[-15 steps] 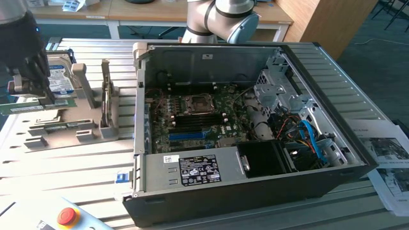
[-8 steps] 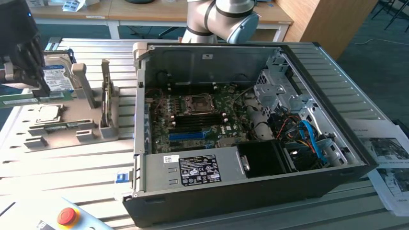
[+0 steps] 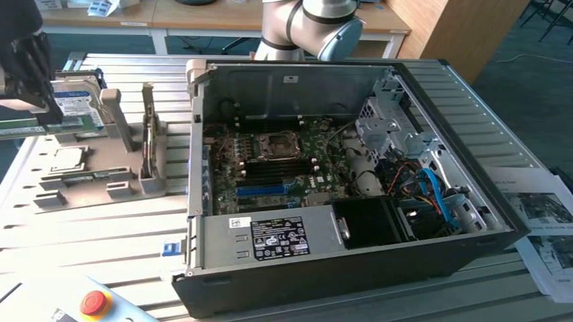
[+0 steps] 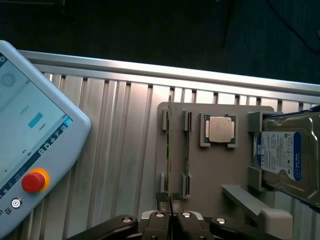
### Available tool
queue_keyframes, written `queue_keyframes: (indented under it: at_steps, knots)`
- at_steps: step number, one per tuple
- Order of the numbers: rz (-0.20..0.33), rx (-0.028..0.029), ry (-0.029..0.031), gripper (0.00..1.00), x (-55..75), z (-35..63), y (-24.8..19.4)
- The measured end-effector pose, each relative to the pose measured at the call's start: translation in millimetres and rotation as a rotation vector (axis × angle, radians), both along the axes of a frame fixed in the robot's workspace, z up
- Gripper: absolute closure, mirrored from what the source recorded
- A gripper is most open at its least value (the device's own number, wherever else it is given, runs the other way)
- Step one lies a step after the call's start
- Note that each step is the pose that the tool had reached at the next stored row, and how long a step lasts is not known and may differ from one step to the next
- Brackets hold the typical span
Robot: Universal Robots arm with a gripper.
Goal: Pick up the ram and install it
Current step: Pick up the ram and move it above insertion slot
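Right: open PC case (image 3: 358,268) sits on the slatted table (image 3: 90,228), motherboard exposed, arm base cropped behind it. The grey fixture tray (image 4: 215,170) is at the exterior view's left and the teach pendant (image 4: 30,130) is partly cut off. The hard drive (image 4: 282,157) is on the tray, cropped by the frame. The gripper (image 4: 170,217) is clenched on the ram (image 4: 169,150), which is seen edge-on with its chips hidden, over the tray and well apart from the case. It looks raised off its slots, hard to confirm. A second stick (image 4: 186,150) is beside it, the processor (image 4: 219,130) nearby.
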State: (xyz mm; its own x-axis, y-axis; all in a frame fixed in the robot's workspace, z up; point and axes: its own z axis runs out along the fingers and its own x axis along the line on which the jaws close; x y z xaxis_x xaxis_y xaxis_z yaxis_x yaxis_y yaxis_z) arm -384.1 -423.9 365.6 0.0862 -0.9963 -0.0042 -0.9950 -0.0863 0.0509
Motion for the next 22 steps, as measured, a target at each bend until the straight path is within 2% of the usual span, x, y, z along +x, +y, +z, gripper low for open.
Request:
queue_keyframes:
  at_steps: [7,16,22]
  knots:
    - [0.0,-0.0066,0.0001,0.88,0.0,14.2,0.0]
    - [0.0,-0.0068,0.0004,0.88,1.0,14.8,0.1]
    - [0.0,-0.0066,0.0041,0.88,13.5,14.6,-0.3]
